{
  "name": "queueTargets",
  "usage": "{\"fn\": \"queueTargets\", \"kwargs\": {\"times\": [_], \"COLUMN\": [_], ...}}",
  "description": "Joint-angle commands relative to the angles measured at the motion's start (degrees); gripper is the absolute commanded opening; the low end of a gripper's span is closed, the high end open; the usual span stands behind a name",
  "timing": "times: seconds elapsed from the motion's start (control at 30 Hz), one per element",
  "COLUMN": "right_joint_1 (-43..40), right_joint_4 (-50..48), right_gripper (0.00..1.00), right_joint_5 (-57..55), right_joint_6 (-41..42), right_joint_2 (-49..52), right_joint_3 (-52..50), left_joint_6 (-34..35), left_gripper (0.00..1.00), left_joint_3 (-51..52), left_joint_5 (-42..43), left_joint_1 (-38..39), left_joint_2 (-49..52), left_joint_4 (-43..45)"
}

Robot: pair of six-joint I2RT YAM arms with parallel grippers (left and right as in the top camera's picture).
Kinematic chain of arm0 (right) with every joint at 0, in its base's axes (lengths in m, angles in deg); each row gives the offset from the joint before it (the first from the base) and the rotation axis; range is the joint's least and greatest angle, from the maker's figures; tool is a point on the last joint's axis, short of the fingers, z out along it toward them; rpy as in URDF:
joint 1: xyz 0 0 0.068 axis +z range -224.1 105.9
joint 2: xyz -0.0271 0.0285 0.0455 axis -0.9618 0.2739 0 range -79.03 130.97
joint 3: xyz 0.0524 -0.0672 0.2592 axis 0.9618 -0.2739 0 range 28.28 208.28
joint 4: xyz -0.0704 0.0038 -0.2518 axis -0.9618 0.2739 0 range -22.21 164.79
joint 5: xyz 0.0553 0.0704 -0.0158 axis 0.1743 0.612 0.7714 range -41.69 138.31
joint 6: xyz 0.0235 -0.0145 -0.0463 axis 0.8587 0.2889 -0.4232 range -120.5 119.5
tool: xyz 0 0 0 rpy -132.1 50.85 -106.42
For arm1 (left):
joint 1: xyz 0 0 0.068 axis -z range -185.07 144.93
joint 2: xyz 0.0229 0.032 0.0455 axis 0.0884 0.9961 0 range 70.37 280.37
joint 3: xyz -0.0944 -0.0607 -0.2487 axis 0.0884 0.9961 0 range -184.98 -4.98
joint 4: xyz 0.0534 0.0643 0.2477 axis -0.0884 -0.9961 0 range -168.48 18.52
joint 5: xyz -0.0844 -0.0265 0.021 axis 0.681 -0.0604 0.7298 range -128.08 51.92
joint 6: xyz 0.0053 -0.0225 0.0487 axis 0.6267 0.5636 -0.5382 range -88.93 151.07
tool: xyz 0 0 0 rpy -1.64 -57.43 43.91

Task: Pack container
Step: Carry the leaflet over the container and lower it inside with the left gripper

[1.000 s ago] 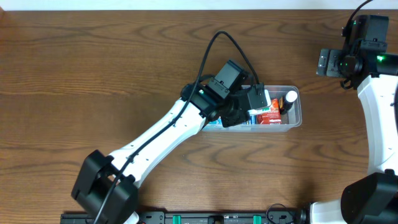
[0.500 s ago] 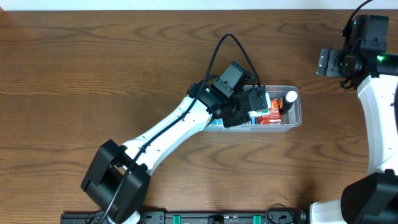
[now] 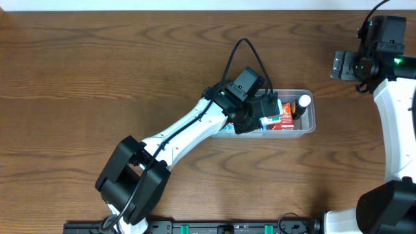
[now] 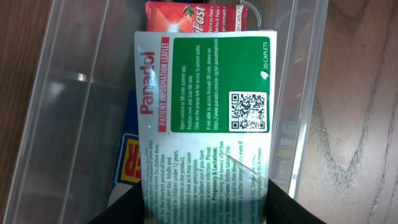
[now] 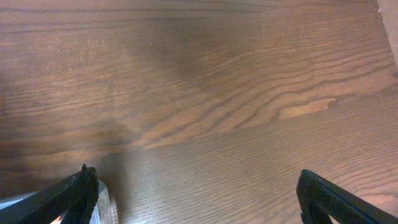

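Where the dark wooden table [image 3: 97, 65] runs right of centre, the container [image 3: 311, 123] stands with its long side across the overhead view: clear plastic, rounded corners, raised rim.

Contents, seen through the left wrist camera between the container's walls [image 4: 68, 93]:
- Panadol box [image 4: 205, 106], white with a green panel, QR code and red brand lettering; uppermost item, lying lengthwise along the tub. Whether it rests on the packets below cannot be told.
- Red packet [image 4: 193, 15], beyond the far end of the Panadol box and partly covered by it.
- Blue-and-yellow packet [image 4: 127, 168], under the box's left edge.
- Dark bottle with a white cap [image 3: 303, 104], at the container's right end in the overhead view.

Left gripper [image 4: 205, 208]: clamped on the near end of the Panadol box, one black finger at each long edge. From overhead it [image 3: 260, 116] sits over the container's left half, the white arm reaching in from the lower left.

Right gripper [image 5: 205, 193]: fingers spread wide, nothing between them, only bare table [image 5: 217, 93] beneath. From overhead it [image 3: 342, 65] hangs well apart from the container, toward the upper right.
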Motion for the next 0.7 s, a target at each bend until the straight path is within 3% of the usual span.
{"fn": "queueTargets", "kwargs": {"times": [0.0, 0.03, 0.1, 0.33, 0.47, 0.57, 0.67], "right_joint_1": [-0.33, -0.33, -0.33, -0.33, -0.33, -0.33, -0.33], "right_joint_4": [0.04, 0.04, 0.04, 0.04, 0.07, 0.04, 0.04], "right_gripper": [0.99, 0.99, 0.99, 0.99, 0.99, 0.99, 0.99], "right_joint_5": [-0.17, -0.17, -0.17, -0.17, -0.17, -0.17, -0.17], "right_joint_6": [0.81, 0.79, 0.81, 0.81, 0.81, 0.81, 0.81], "right_joint_2": [-0.59, -0.59, -0.59, -0.59, -0.59, -0.59, -0.59], "right_joint_3": [0.04, 0.04, 0.04, 0.04, 0.04, 0.04, 0.04], "left_joint_6": [-0.42, -0.39, -0.37, -0.37, -0.33, 0.31, 1.68], "left_gripper": [0.60, 0.71, 0.78, 0.78, 0.71, 0.51, 0.48], "left_joint_3": [-0.31, -0.31, -0.31, -0.31, -0.33, -0.33, -0.39], "left_joint_5": [0.72, 0.72, 0.74, 0.72, 0.74, 0.72, 0.15], "left_joint_1": [0.07, 0.09, 0.09, 0.09, 0.09, 0.09, -0.07], "left_joint_2": [0.33, 0.33, 0.31, 0.26, -0.24, -0.94, -3.58], "left_joint_4": [0.11, 0.11, 0.11, 0.13, 0.11, 0.11, -0.07]}}
